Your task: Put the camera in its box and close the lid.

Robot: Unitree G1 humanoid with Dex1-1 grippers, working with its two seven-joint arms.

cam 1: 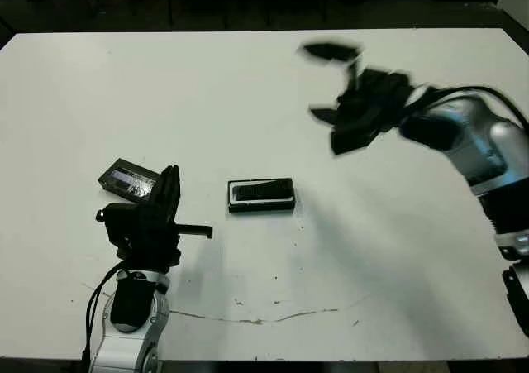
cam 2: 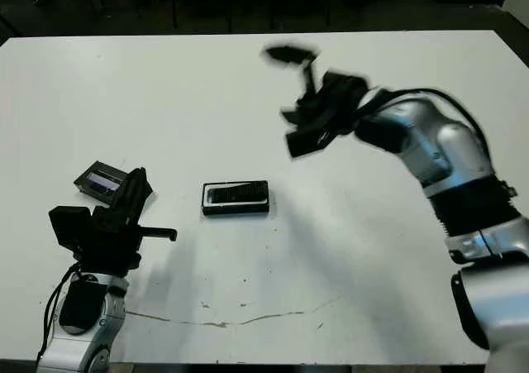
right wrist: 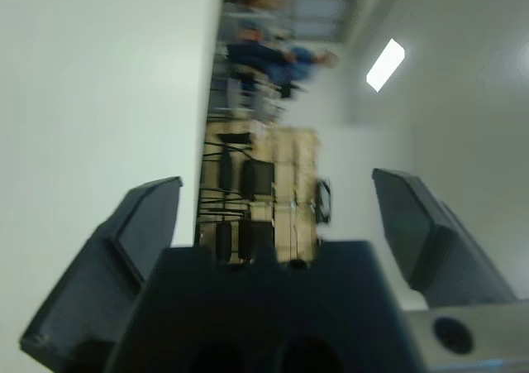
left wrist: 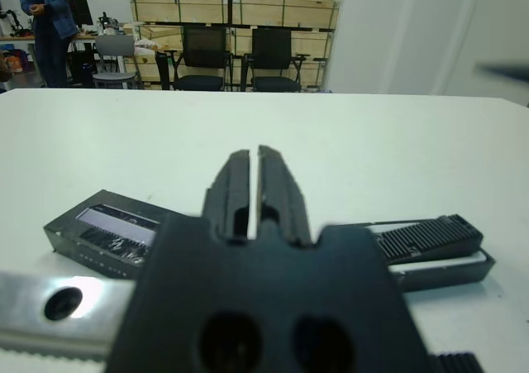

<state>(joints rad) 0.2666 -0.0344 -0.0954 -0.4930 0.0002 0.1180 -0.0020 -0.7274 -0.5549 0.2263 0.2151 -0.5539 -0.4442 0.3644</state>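
Observation:
The box (cam 1: 232, 196), a shallow black tray with a white lining, sits near the table's middle. The camera (cam 1: 263, 191), a ribbed black bar, lies inside it; in the left wrist view the camera (left wrist: 426, 234) rests slightly raised over the box's white lining (left wrist: 463, 265). The lid (cam 1: 128, 180), a glossy black slab, lies flat to the left of the box. My left gripper (cam 1: 172, 176) is shut and empty, standing between lid and box, close beside the lid. My right gripper (cam 1: 324, 83) hovers blurred well above the table, behind and right of the box, open with nothing between its fingers.
A thin dark crack (cam 1: 264, 317) runs along the table near its front edge. Beyond the far edge stand black chairs (left wrist: 202, 59), wooden crates and a person in blue (left wrist: 45, 13).

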